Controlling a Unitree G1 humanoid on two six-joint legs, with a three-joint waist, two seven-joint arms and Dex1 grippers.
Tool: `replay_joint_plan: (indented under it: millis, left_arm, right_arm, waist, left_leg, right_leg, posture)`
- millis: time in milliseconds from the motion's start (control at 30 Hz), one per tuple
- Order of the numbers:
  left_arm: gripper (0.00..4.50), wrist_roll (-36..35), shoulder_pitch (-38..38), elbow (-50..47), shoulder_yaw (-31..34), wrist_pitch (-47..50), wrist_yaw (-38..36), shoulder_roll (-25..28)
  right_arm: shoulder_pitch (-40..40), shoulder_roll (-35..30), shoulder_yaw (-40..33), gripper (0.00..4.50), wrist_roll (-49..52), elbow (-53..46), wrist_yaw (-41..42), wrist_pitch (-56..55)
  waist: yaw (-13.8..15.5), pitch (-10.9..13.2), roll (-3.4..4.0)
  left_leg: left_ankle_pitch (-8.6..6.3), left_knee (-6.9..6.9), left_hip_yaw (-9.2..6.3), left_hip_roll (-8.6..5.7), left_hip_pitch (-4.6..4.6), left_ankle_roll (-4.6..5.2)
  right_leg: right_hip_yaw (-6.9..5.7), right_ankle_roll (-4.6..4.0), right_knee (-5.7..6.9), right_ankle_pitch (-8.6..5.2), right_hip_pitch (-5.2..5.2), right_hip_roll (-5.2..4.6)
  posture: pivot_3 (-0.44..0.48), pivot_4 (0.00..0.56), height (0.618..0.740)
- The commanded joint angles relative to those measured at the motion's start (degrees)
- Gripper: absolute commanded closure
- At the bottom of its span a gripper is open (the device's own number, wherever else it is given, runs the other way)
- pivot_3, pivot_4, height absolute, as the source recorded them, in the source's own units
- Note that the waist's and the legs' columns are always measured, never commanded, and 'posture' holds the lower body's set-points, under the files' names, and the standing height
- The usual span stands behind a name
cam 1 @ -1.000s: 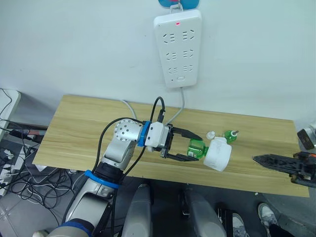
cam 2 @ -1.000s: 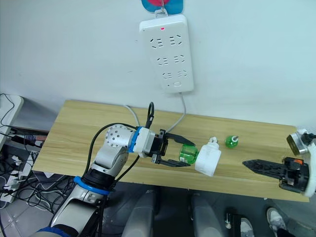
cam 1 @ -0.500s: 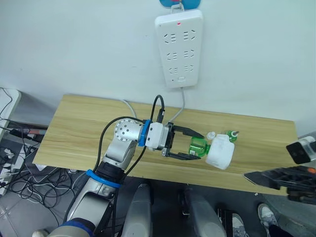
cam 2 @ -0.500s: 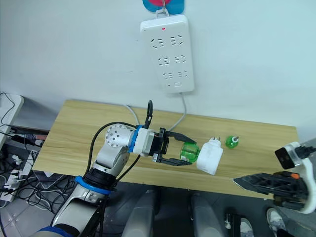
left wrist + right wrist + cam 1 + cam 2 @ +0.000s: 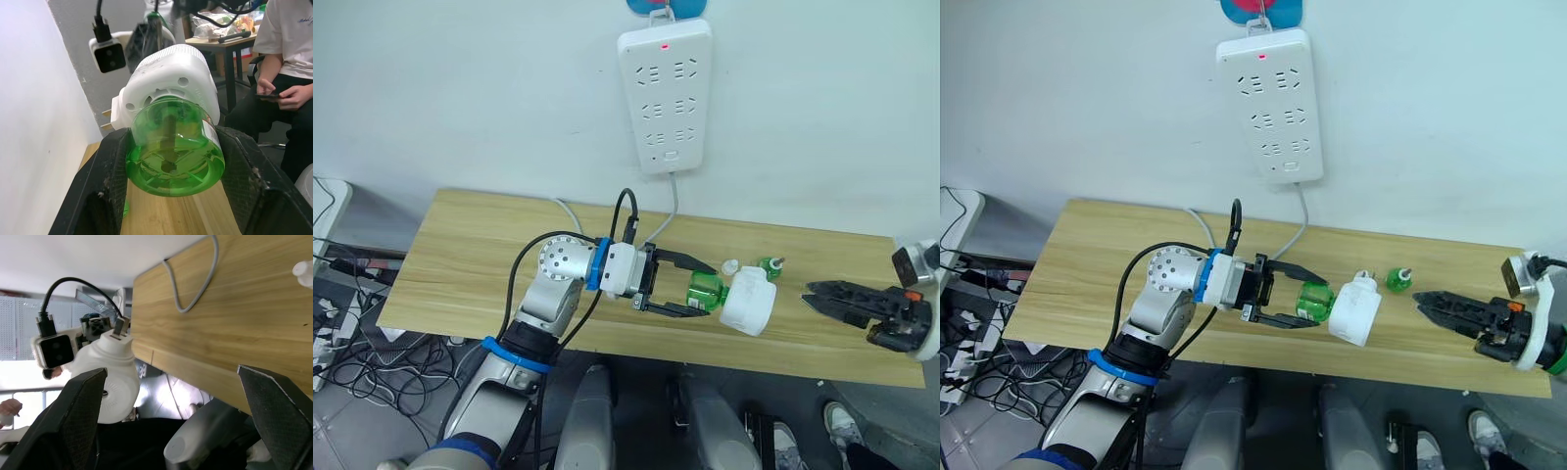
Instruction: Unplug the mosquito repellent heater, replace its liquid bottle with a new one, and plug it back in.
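Observation:
My left gripper [image 5: 708, 290] is shut on a translucent green bottle [image 5: 171, 152] that sits in the socket of the white mosquito repellent heater [image 5: 747, 304]. It holds both well above the table, and the heater's prongs [image 5: 120, 327] are free. A second green bottle [image 5: 769, 266], capless with a thin wick, stands on the table behind the heater. A loose white cap [image 5: 731, 265] lies beside it. I cannot tell which bottle is the new one. My right gripper [image 5: 818, 292] hovers open over the table's right end, pointing at the heater.
The white power strip [image 5: 666, 98] hangs on the wall above the wooden table [image 5: 480, 255], its red light on and its grey cable [image 5: 671, 220] trailing across the tabletop. Cables lie on the floor at the left. A seated person [image 5: 288, 58] shows beyond the heater.
My right gripper moved toward the table's front edge, then back to hover over the table's right end. The left gripper with bottle and heater has stayed put.

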Motion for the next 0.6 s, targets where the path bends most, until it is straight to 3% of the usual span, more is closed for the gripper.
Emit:
replay_joint_plan:
  millis: [33,167,467,500,600]
  left_arm:
    - [2.18,-1.0,0.4,-1.6,0.5,-1.0,-0.2,0.0]
    - [2.18,-1.0,0.8,-2.1,0.5,-0.8,-0.1,0.3]
    - [2.18,-1.4,0.9,-2.4,0.0,-0.4,-0.3,0.1]
    - [2.18,-1.5,0.8,-2.4,0.0,-0.3,-0.3,0.0]
    - [2.18,-1.6,0.7,-2.6,0.0,0.0,-0.4,0.0]
  right_arm:
    - [1.9,-0.4,-0.8,0.03,1.4,-3.9,-2.0,-0.4]
    - [1.6,-0.6,-3.6,0.93,1.4,-6.6,-6.3,-3.6]
    - [-11.2,3.9,-0.3,4.23,1.4,-3.2,-14.3,-6.9]
    - [-12.3,4.9,0.2,4.44,1.4,-3.2,-14.6,-6.8]
    - [-14.9,7.7,2.8,4.44,1.4,-4.9,-16.1,-6.9]
  waist:
    - [0.0,0.0,0.0]
    - [0.0,0.0,0.0]
    - [-0.1,0.0,0.0]
    - [-0.1,0.0,0.0]
    - [-0.1,0.0,0.0]
  left_leg:
    - [0.0,-0.03,-0.05,0.0,-0.01,0.01]
    - [-0.01,-0.04,-0.04,-0.02,-0.03,0.02]
    - [-0.01,0.11,0.02,-0.01,-0.04,0.02]
    - [-0.01,0.1,0.02,-0.01,-0.04,0.02]
    - [-0.01,0.07,0.0,0.0,-0.04,0.01]
  right_leg:
    - [-0.04,0.0,0.0,0.0,0.0,0.01]
    - [-0.03,0.0,-0.02,0.0,-0.01,0.0]
    - [0.03,0.0,0.0,0.0,-0.01,-0.01]
    - [0.02,0.0,0.0,0.01,-0.01,-0.01]
    - [0.0,-0.01,0.01,0.01,-0.01,-0.01]
  posture:
    - [0.044,0.386,0.74]
    - [0.041,0.387,0.74]
    - [0.029,0.381,0.74]
    - [0.029,0.381,0.74]
    - [0.031,0.381,0.74]
